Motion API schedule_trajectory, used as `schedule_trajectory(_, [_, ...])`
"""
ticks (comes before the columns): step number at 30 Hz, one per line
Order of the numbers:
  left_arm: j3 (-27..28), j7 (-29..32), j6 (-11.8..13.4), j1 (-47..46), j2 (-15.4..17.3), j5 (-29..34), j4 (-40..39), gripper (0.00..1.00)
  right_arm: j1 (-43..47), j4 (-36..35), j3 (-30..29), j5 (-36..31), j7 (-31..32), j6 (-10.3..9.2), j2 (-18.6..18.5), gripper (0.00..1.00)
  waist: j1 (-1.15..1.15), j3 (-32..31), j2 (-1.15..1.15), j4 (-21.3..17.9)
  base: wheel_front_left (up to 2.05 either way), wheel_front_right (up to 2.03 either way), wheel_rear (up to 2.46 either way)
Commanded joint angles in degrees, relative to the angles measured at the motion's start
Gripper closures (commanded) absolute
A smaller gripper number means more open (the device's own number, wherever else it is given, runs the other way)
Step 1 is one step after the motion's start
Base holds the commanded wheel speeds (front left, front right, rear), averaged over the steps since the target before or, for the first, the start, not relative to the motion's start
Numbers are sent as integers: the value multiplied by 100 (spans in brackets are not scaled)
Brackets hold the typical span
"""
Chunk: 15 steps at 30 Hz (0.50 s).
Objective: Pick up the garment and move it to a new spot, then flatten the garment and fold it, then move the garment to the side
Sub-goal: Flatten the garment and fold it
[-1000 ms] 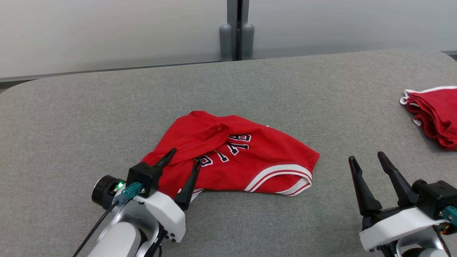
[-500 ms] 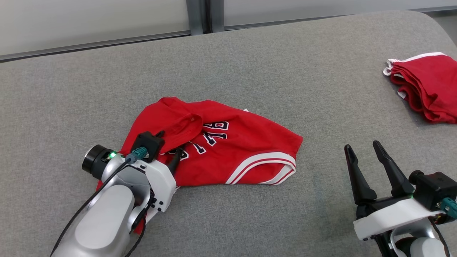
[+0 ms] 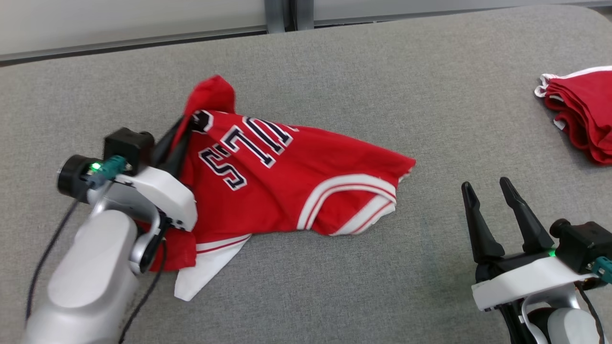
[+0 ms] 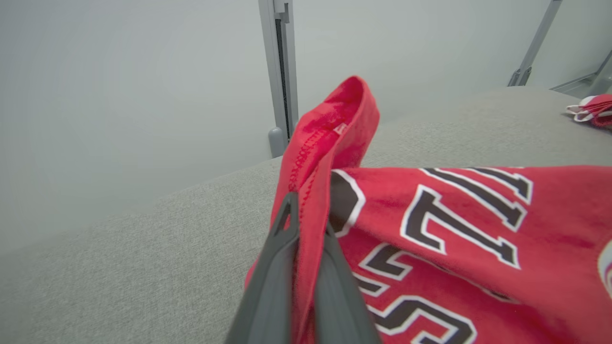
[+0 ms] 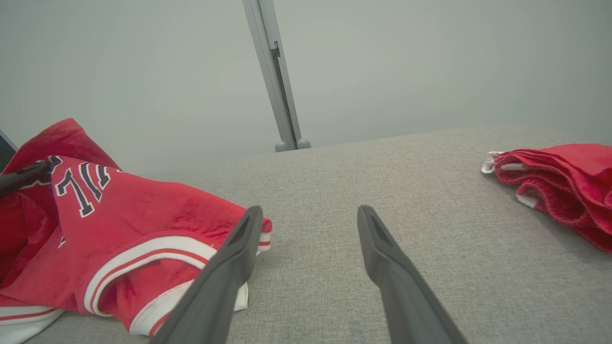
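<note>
Red garment (image 3: 287, 191) — crumpled, lettered — pinched by the left gripper (image 3: 187, 120); right gripper (image 3: 485, 185) spread, empty.

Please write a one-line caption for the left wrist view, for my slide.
Left end effector shut on a fold of the red jersey over the grey table.

Grey fabric surface (image 3: 334, 71), pale wall panels (image 3: 119, 19), grey upright post (image 3: 277, 12)

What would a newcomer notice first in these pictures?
The crumpled red jersey with dark, white-edged letters, left of centre on the grey fabric table, one fold pinched and raised by the shut left gripper. Next, the open right gripper at lower right, empty, and folded red garments at the far right edge.
</note>
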Motion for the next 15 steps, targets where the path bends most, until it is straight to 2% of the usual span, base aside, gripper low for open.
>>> schedule_trajectory(1, [146, 32, 68, -130, 105, -120, -61, 100, -119, -9, 17, 5, -22, 0, -14, 0, 0, 77, 0, -8, 0, 0, 0])
schedule_trajectory(5, [481, 156, 142, -242, 240, -414, 79, 100, -239, -11, 72, 51, -50, 0, -26, 0, 0, 222, 0, -49, 0, 0, 0])
schedule_trajectory(12, [804, 341, -36, -573, 264, -900, 1007, 100, -375, 63, 159, 106, -111, 0, 10, 0, 0, 427, 0, -218, 0, 0, 0])
schedule_trajectory(13, [825, 336, -44, -627, 252, -940, 1149, 65, -390, 68, 159, 111, -105, 0, 10, 0, 0, 446, 0, -230, 0, 0, 0])
schedule_trajectory(14, [827, 308, -47, -682, 276, -928, 1281, 0, -401, 75, 158, 119, -122, 0, 13, 0, 0, 461, 0, -242, 0, 0, 0])
schedule_trajectory(15, [834, 257, -60, -741, 275, -937, 1390, 0, -411, 86, 152, 121, -139, 0, 12, 0, 0, 473, 0, -253, 0, 0, 0])
